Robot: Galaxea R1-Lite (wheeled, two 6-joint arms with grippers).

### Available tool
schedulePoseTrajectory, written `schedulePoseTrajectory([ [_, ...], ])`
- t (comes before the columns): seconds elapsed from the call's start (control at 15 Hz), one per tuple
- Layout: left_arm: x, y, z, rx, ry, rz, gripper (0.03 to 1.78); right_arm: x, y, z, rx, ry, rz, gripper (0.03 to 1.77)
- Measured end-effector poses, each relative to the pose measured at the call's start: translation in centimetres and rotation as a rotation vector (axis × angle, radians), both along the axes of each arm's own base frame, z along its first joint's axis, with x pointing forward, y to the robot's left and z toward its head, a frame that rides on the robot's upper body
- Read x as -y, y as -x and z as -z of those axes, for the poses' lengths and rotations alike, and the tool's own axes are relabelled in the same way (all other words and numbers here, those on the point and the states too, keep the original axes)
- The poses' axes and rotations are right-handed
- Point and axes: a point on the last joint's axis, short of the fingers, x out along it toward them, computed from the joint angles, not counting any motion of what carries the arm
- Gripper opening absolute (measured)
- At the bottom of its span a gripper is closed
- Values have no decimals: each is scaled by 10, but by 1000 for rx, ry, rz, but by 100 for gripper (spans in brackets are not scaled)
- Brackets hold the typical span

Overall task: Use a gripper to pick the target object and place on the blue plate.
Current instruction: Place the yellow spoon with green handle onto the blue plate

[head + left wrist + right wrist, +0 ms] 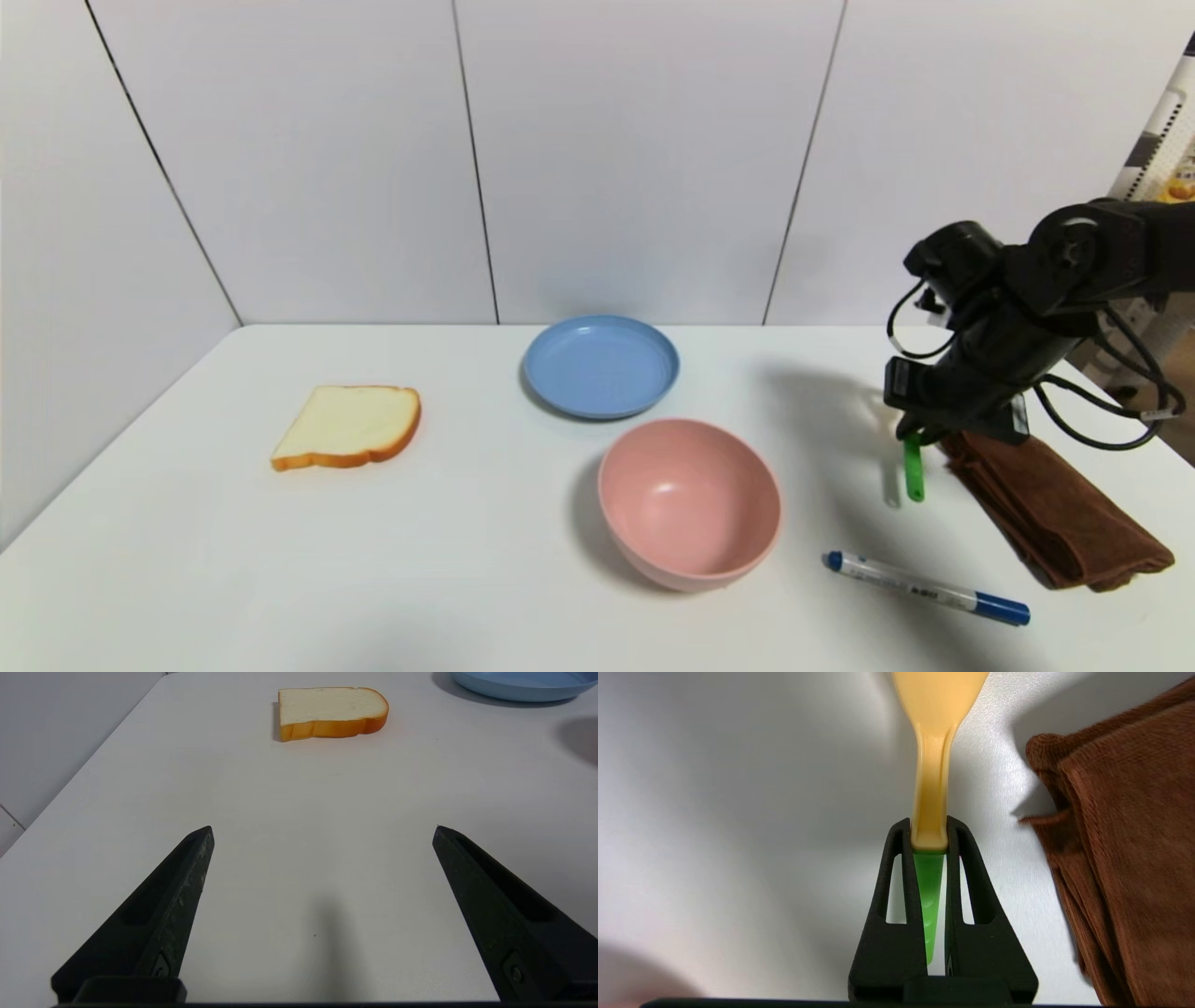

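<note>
The target object, a toy spoon with a pale yellow head (931, 765) and a green handle (913, 476), is at the right of the table. My right gripper (929, 823) is shut on the spoon where the yellow neck meets the green handle. In the head view the right gripper (910, 437) hangs over it, hiding the head; only the green handle shows, with a faint shadow beside it. The blue plate (600, 366) lies empty at the back middle, well left of this gripper. My left gripper (323, 828) stands open over bare table, nothing between its fingers.
A pink bowl (689, 499) sits in front of the plate. A folded brown cloth (1046, 509) lies just right of the spoon. A white-and-blue marker pen (924, 588) lies near the front right. A bread slice (347, 426) rests at the left.
</note>
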Motion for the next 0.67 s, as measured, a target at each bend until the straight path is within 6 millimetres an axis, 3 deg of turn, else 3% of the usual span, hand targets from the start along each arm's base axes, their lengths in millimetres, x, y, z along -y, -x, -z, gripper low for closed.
schedulePoseTrajectory([
  [0.27,0,0,0,0,0,0,169,-14,23,-54,168,-75,-170,17],
  [0.67,0,0,0,0,0,0,169,-93,58,-118,391,-182,-496,17],
])
